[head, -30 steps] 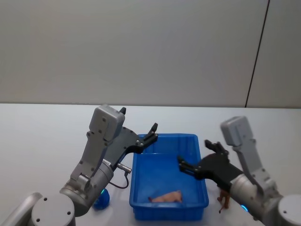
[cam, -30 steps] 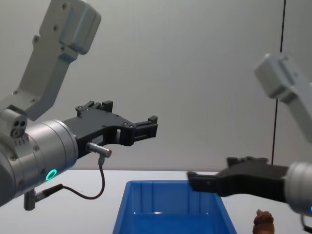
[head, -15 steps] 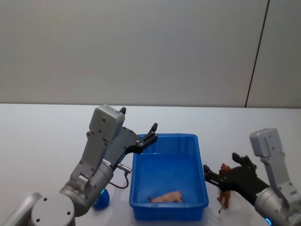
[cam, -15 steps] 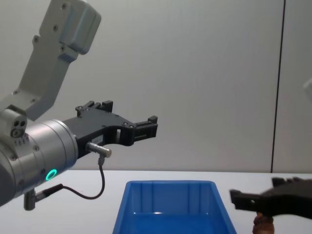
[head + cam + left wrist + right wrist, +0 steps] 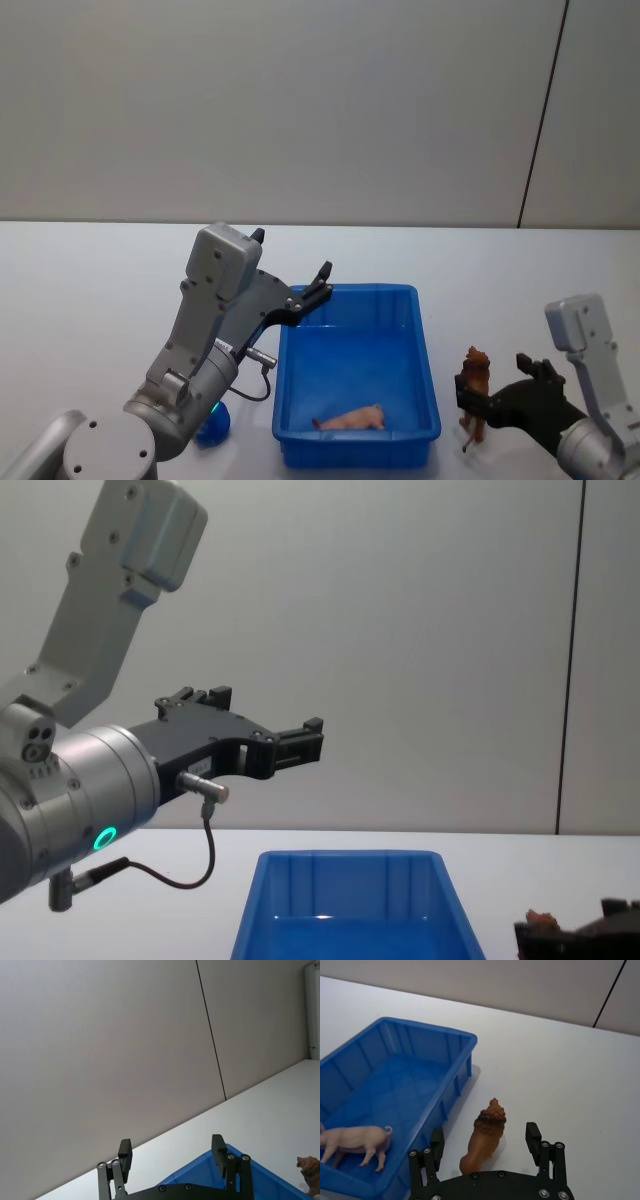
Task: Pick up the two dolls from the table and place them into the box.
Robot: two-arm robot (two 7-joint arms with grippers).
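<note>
A brown doll (image 5: 474,380) stands upright on the white table (image 5: 90,290), just right of the blue box (image 5: 350,291). My right gripper (image 5: 488,386) is low around the doll and open. In the right wrist view the brown doll (image 5: 485,1137) stands between the fingers (image 5: 437,1143) with a gap on each side. The pink doll (image 5: 350,418) lies inside the box near its front wall, also the pink doll (image 5: 354,1141). My left gripper (image 5: 322,276) hovers open above the box's back left corner, holding nothing; the left gripper (image 5: 171,1149) shows both fingers spread.
A round blue object lies on the table left of the box, and the table stretches bare behind the box, up to a grey wall. A dark vertical seam (image 5: 540,110) runs down the wall at the right. The chest view has the box (image 5: 345,859) low in the middle and the left arm (image 5: 90,800) large at left.
My right gripper has moved from above the box rightward and down, and now straddles the brown doll. The left arm and the pink doll have not moved.
</note>
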